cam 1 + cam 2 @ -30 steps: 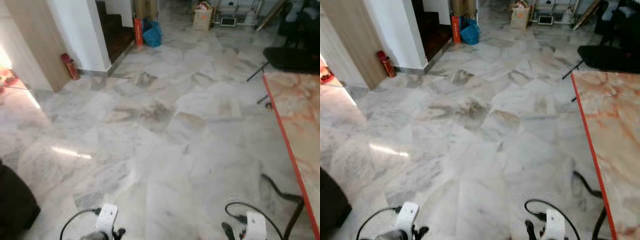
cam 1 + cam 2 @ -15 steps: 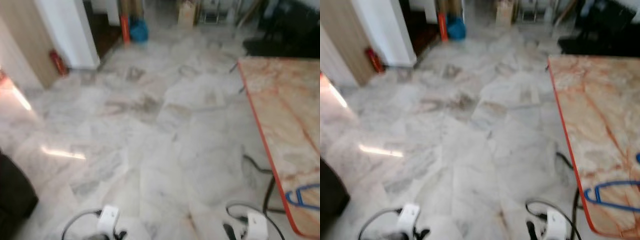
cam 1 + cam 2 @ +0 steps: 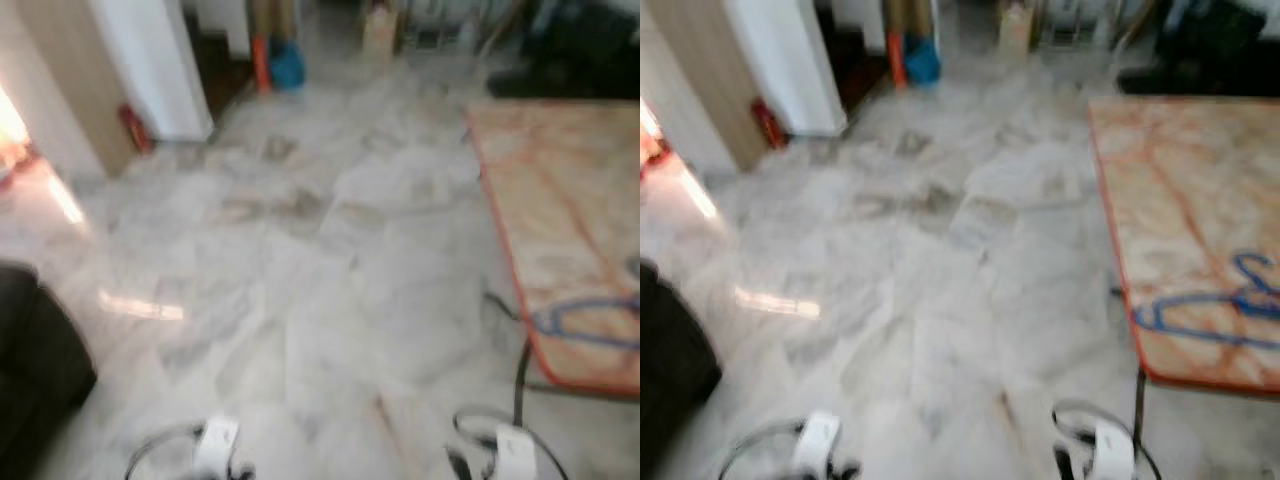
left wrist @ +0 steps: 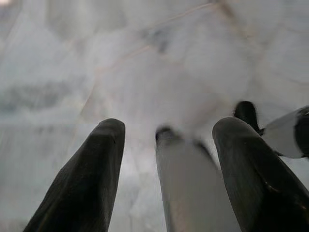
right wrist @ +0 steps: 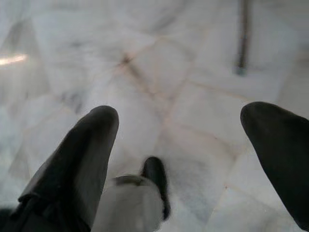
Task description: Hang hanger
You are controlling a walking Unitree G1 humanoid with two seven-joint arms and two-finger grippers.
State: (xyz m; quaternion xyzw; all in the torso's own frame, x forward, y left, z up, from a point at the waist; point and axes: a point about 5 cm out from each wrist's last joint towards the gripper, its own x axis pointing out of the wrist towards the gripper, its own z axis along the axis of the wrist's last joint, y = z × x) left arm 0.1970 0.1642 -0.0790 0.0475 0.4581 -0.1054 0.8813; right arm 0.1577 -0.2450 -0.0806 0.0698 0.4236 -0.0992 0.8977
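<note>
2 claws, left claw (image 4: 166, 145) and right claw (image 5: 193, 145), hang released and empty over the floor (image 3: 920, 260) while walking; the blue hanger (image 3: 1200, 310) lies at the desk (image 3: 1170, 200) edge, right of frame.

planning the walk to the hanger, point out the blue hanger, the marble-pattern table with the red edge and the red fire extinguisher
blue hanger (image 3: 1200, 318), right eye view, on its long lower bar
marble-pattern table with the red edge (image 3: 1180, 190), right eye view, on bare tabletop
red fire extinguisher (image 3: 768, 124), right eye view, on its body
</note>
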